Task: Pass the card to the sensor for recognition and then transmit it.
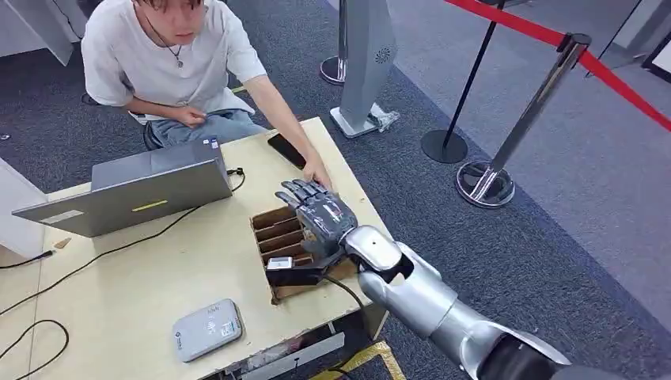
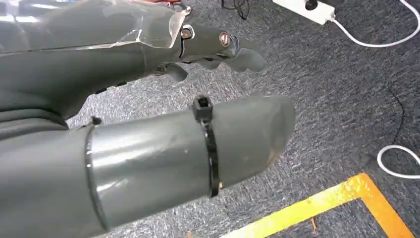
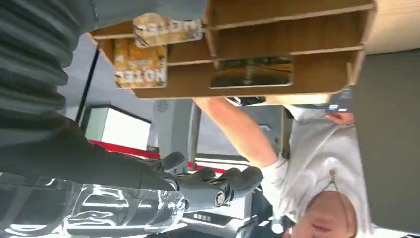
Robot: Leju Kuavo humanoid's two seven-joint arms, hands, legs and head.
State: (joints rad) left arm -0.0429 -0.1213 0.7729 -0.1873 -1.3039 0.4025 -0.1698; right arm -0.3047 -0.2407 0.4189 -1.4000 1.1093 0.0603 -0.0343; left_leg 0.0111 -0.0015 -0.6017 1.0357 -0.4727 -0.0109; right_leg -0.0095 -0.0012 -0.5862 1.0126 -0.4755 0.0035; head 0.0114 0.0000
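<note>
Step in hand, as judged: picking a card from the rack; the scan at the sensor and the hand-over are not yet done. Next move calls for the fingers to close on one card's edge and lift it straight out of its slot, then carry it across to the sensor.

Worktop (image 1: pixel 150 269): one, pale wood.
Person (image 1: pixel 170 59): one, seated behind it, one hand resting by the rack's far end.
Laptop (image 1: pixel 134 190): one, lid open.
Right hand (image 1: pixel 320 218): one, over the rack, fingers stretched out and apart, holding nothing.
Left hand (image 2: pixel 148 99): one, hanging above carpet, fingers loosely apart, nothing in it.
Card rack (image 1: pixel 278 231): one, slotted cardboard, on the worktop's right side.
Sensor (image 1: pixel 207 328): one, grey pad near the front edge, well apart from the rack.
Phone (image 1: pixel 286 150): one, dark.
Cards (image 3: pixel 140 63): three counted in the right wrist view, standing in slots.
</note>
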